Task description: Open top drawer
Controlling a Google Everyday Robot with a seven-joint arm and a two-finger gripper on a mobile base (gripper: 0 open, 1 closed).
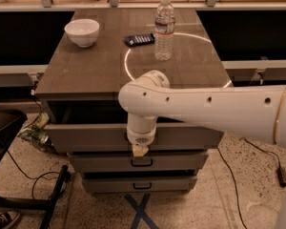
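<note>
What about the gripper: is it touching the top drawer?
Cannot tell. Camera view: the gripper overlaps the lower front edge of the top drawer, hiding any contact.

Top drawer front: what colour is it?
The top drawer front is plain grey, clearest in the camera view; the gripper hangs at its centre.

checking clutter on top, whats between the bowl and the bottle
A small dark flat object, in the camera view. The tool is lower, at the top drawer front.

1 view; high, facing cabinet (86,66) front, tilted down; close; jaws low-centre before top drawer (86,136)
</note>
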